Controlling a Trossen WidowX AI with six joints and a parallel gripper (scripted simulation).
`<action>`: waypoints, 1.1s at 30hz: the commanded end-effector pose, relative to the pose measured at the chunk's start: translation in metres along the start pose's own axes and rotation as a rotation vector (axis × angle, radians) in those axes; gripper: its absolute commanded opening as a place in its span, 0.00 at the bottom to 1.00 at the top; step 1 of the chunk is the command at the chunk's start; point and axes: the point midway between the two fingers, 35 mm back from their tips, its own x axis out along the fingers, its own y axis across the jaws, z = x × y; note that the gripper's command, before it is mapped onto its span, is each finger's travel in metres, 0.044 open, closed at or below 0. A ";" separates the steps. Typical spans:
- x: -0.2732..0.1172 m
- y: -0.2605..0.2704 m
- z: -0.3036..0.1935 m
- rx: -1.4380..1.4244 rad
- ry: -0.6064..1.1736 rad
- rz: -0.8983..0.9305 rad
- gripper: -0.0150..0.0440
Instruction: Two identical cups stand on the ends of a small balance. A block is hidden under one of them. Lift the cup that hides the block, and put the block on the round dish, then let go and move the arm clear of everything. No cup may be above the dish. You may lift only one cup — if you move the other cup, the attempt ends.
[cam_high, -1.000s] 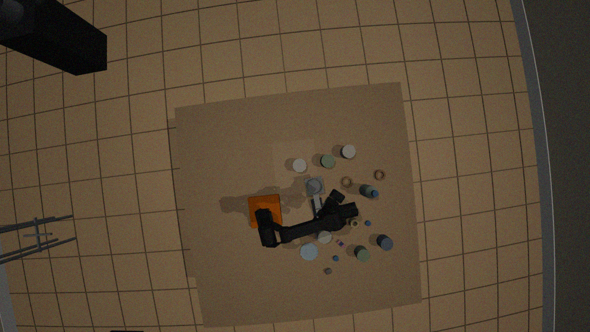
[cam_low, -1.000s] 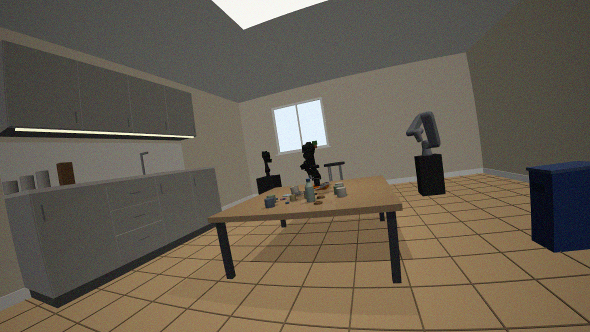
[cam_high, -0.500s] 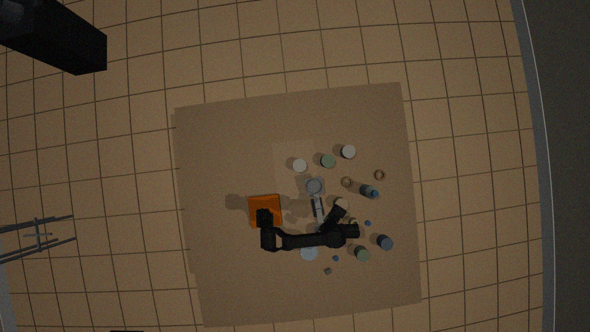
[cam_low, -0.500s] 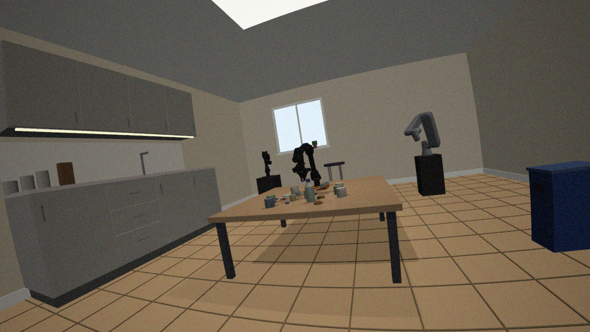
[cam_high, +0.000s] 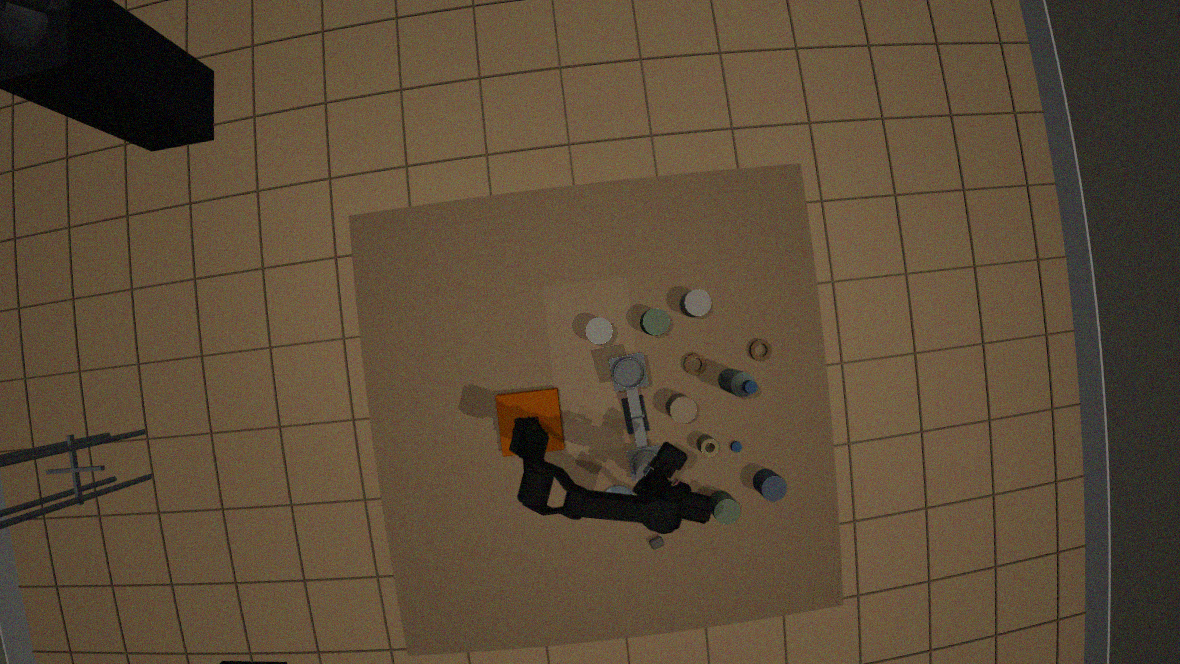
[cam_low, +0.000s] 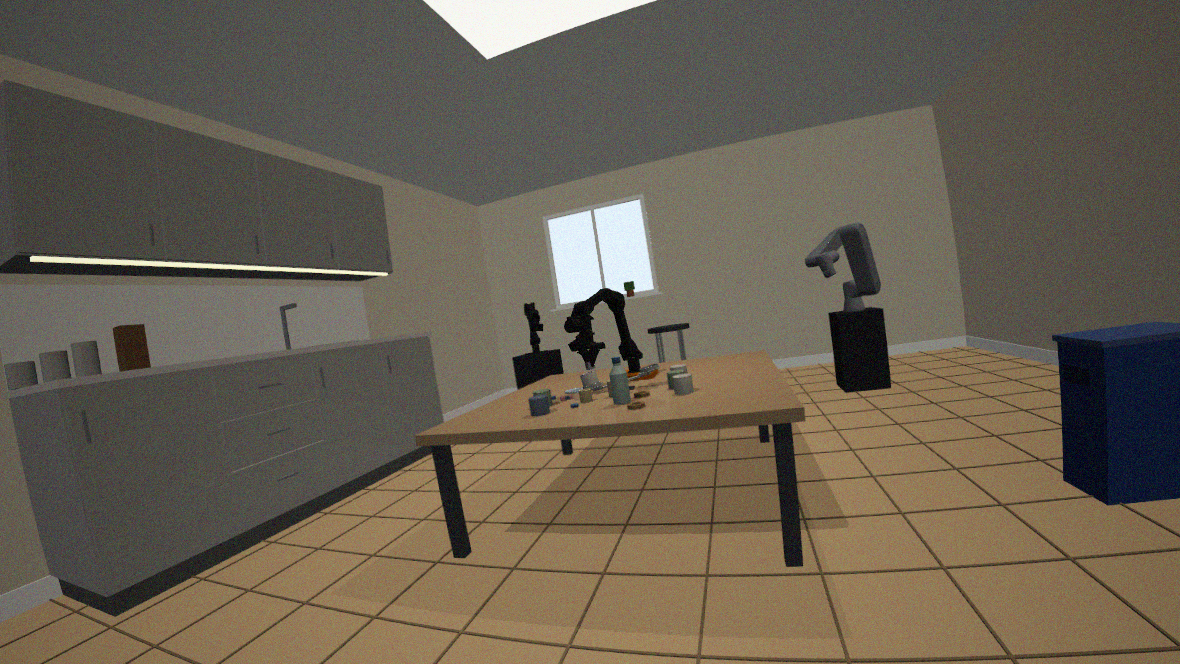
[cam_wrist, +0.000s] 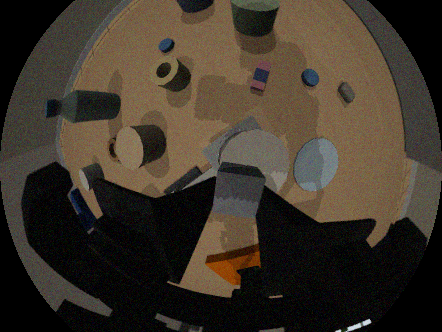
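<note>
And it's one balance (cam_high: 633, 403) (cam_wrist: 252, 124), one round dish (cam_high: 617, 490) (cam_wrist: 316, 165) and one bottle (cam_high: 732, 380) (cam_low: 619, 386) (cam_wrist: 92, 106) on show! Two brown rings (cam_high: 685, 363) (cam_high: 758, 358) (cam_low: 635, 405) (cam_low: 641, 393), two green cylinders (cam_high: 656, 322) (cam_high: 726, 509) (cam_low: 542, 393) (cam_low: 675, 379) (cam_wrist: 254, 17), and look, two little blue discs (cam_high: 736, 446) (cam_low: 574, 405) (cam_wrist: 166, 45) (cam_wrist: 310, 77)! Add one dark-blue cylinder (cam_high: 769, 484) (cam_low: 538, 405) (cam_wrist: 195, 5), one hollow yellow cylinder (cam_high: 716, 448) (cam_low: 585, 395) (cam_wrist: 180, 76) and one pink-and-blue block (cam_wrist: 260, 76); that's one orange square piece (cam_high: 528, 404) (cam_wrist: 232, 269) too!
</note>
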 end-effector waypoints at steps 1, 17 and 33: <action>0.005 -0.020 0.005 0.005 -0.002 0.000 0.25; 0.029 -0.115 0.012 0.020 0.012 -0.023 0.25; 0.065 -0.150 0.005 0.021 0.033 -0.034 0.25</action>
